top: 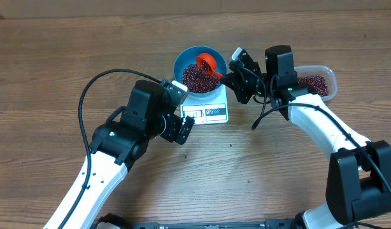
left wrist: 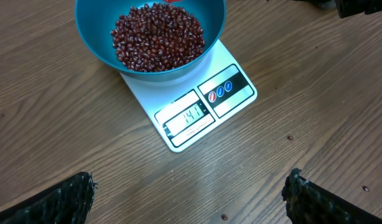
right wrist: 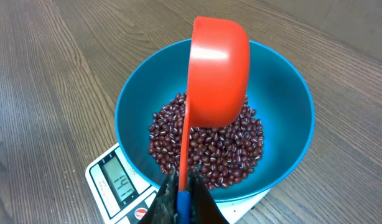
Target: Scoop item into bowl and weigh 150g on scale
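At the centre of the table [top: 55, 57], you see the blue bowl [top: 183, 58] seated on the far part of the white scale [top: 207, 112]. The scale's display panel and buttons lie uncovered along the edge nearer the arms. The beans [left wrist: 157, 36] form a loose heap across the bottom of the bowl. In the left wrist view the display [left wrist: 189, 118] reads 141.

Your right gripper [right wrist: 180, 202] is clamped tight on the thin handle of a red scoop [right wrist: 219, 68]. The scoop hangs over the heap inside the bowl's rim, tipped steeply so that its rounded back faces the wrist camera. You cannot tell from these views whether its lip touches the beans.

Your left gripper [left wrist: 188, 202] hovers near the display edge of the scale with its fingers [left wrist: 69, 199] spread wide and nothing between them.

To the right, behind the right arm and apart from the scale, sits a clear plastic container [top: 330, 77] with more beans in it. A few dark specks lie on the bare wood near the scale.
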You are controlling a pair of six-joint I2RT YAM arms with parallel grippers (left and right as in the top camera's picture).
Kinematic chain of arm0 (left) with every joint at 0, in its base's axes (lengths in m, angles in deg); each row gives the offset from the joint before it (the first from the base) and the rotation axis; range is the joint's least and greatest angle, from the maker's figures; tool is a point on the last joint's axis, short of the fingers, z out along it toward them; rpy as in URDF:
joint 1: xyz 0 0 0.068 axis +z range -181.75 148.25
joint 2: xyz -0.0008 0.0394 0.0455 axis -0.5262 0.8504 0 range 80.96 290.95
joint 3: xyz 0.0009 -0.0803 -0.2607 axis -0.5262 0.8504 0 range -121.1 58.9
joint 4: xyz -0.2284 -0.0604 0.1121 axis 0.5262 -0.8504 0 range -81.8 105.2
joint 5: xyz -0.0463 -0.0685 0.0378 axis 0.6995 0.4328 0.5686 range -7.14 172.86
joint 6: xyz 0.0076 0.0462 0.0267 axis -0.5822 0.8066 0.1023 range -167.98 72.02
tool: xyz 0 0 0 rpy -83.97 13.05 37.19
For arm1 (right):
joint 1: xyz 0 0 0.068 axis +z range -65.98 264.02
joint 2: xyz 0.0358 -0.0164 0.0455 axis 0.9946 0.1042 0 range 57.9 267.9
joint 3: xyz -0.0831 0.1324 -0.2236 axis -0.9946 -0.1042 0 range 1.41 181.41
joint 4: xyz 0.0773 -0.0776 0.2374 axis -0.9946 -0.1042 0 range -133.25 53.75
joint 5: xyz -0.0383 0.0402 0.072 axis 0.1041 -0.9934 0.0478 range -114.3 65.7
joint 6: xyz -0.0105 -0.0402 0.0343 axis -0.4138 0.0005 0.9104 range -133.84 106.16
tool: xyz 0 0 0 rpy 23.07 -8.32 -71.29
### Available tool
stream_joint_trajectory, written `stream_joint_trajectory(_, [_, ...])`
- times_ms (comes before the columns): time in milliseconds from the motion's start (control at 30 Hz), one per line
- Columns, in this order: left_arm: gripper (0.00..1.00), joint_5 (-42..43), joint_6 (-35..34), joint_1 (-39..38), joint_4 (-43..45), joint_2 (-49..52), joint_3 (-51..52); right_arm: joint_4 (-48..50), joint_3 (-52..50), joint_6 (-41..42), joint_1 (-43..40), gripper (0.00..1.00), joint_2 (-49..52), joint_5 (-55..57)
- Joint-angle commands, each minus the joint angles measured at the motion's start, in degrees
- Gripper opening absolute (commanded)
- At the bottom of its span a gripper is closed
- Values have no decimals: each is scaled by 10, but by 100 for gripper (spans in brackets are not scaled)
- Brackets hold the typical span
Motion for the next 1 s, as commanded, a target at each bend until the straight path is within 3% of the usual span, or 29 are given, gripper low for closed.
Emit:
stream_joint_trajectory(0, [99, 4, -6, 1, 2, 3, 0, 4, 2, -3, 0, 4, 0, -1])
stream_joint_trajectory(967, [100, 4, -6, 1, 2, 3, 0, 22, 2, -9, -1, 4, 0, 44])
